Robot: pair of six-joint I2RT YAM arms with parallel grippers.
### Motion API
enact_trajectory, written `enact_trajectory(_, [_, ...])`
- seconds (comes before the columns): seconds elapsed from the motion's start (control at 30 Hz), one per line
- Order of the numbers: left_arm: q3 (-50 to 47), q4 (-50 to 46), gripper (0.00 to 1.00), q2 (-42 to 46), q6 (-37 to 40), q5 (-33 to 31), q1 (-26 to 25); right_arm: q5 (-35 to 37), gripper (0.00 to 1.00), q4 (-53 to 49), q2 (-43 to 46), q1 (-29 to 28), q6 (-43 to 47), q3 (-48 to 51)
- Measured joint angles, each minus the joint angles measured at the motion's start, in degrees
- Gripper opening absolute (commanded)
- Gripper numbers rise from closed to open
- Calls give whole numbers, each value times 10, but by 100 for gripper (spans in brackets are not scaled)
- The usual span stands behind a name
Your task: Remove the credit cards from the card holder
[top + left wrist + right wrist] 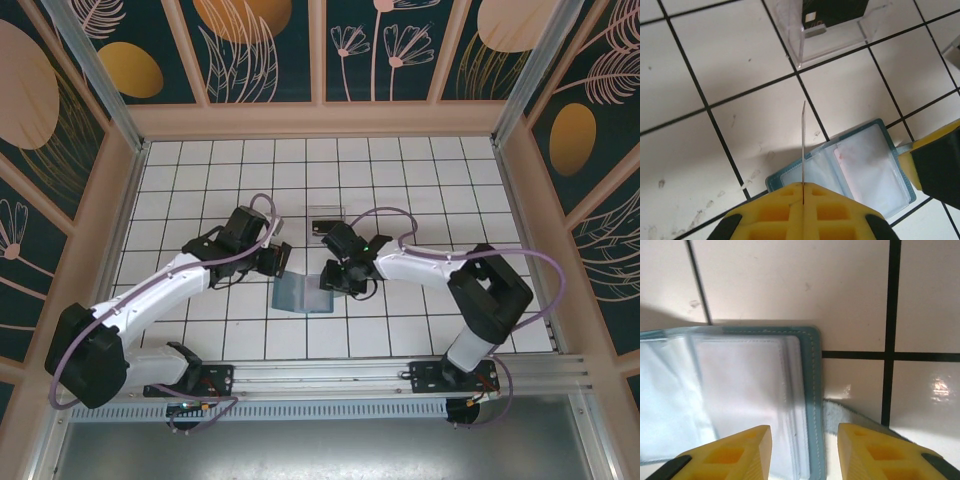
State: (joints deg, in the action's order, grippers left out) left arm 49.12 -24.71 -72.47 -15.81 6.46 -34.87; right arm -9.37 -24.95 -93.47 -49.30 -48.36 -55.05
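card holder lies open, teal-edged with clear pockets; left gripper pinches one credit card, right gripper parted.

Place: a robot test cell, of the lab kind rather than a home or shop.
Work surface: a white table is ruled into tiles by a black grid.
Enclosure: pale wooden frames are filled with dark panels printed with plants and gold ovals.
Rig: a left arm and a right arm are bolted to an aluminium rail at the near edge.
Wiring: purple cables are looped along the arms.
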Motion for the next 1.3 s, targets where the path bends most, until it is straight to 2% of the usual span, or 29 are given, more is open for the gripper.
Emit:
enact_trajectory(0.2, [45,1,0,-12,78,31,0,11,41,-15,41,28,9,0])
enact_trajectory(0.47, [110,-5,0,-60,247,67,0,24,41,-33,93,102,45,5])
enact_trajectory(0.67, [213,-44,0,-125,377,86,0,25,42,-45,128,147,72,17])
enact_trajectory(0.9, [308,-99,0,-206,505,98,0,25,42,-53,138,172,89,26])
enact_trajectory(1.3, [452,-184,0,-364,605,63,-1,24,41,-53,156,174,91,48])
